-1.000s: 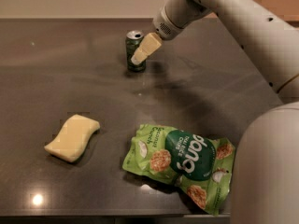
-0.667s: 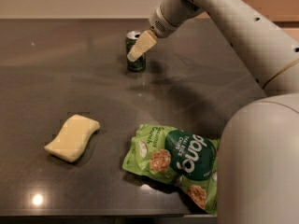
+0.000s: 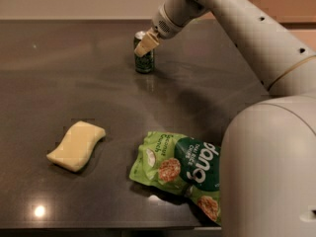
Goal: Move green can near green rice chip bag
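The green can (image 3: 144,62) stands upright at the far middle of the dark table (image 3: 89,83). My gripper (image 3: 146,45) reaches in from the upper right. Its pale tip lies over the can's top and upper front, hiding part of the silver lid. The green rice chip bag (image 3: 185,168) lies flat near the table's front edge, right of centre, well apart from the can. My arm's large white body (image 3: 269,167) covers the bag's right end.
A pale yellow sponge (image 3: 76,145) lies at the front left of the table. The table's front edge runs along the bottom of the view. A wall and counter edge stand behind the table.
My gripper has shifted a little left and farther back, from the can's right side to over its top. The can has shifted slightly; the bag and sponge have not moved.
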Motion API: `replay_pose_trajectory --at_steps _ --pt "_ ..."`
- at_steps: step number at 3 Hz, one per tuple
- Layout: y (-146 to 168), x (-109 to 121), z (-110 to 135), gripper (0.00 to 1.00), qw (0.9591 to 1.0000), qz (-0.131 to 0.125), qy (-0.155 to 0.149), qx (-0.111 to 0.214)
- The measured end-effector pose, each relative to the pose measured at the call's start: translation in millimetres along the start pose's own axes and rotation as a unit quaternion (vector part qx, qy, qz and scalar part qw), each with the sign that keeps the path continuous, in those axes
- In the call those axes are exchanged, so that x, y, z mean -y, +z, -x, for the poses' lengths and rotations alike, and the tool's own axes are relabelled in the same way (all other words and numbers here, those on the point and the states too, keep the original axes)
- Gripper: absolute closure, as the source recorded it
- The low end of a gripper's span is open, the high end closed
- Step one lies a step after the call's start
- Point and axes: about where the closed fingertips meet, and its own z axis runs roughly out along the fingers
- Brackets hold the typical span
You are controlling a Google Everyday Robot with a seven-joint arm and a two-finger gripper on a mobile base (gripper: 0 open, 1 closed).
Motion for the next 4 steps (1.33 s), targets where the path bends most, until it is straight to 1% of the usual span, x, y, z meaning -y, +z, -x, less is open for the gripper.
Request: replay_pose_trajectory --at_steps 1,2,3,4 --pt "-7.0 -6.8 1.2 0.65 1.0 0.01 0.001 0.002" --pt "-27.0 -18.9 2.0 0.88 0.9997 0.023 -0.011 0.002" --pt "-59.9 -36.2 -9.0 1.0 0.9991 0.037 -0.018 0.003" --pt "-96.0 -50.8 -30.6 1.0 0.9992 0.037 -0.01 0.005"
